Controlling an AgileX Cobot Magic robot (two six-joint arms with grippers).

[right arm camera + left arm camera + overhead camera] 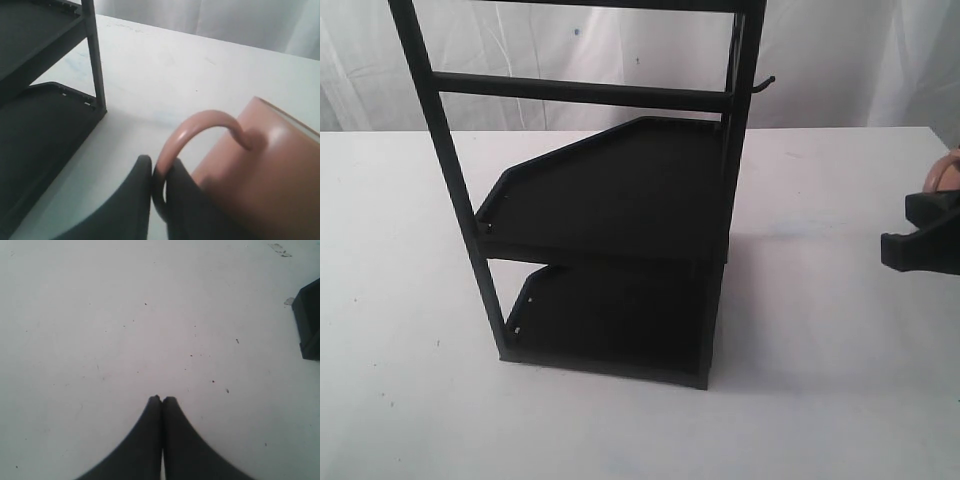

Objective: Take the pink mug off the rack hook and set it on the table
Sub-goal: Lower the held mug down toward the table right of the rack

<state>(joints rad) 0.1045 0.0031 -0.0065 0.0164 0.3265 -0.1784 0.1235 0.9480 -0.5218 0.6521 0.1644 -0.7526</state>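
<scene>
My right gripper [159,167] is shut on the loop handle of the pink mug [272,165], which fills that view's corner. In the exterior view only a sliver of the pink mug [948,172] shows at the far right edge, behind the right gripper [920,235], which is held above the white table [820,330]. The rack [620,200] stands mid-table. Its hook [765,85] juts bare from the upper right post. My left gripper [162,399] is shut with nothing in it, over bare table [125,330].
The rack's two black shelves [30,130] and a post [95,55] lie close to the held mug in the right wrist view. A corner of the rack [309,322] shows in the left wrist view. A white curtain [570,50] hangs behind the table.
</scene>
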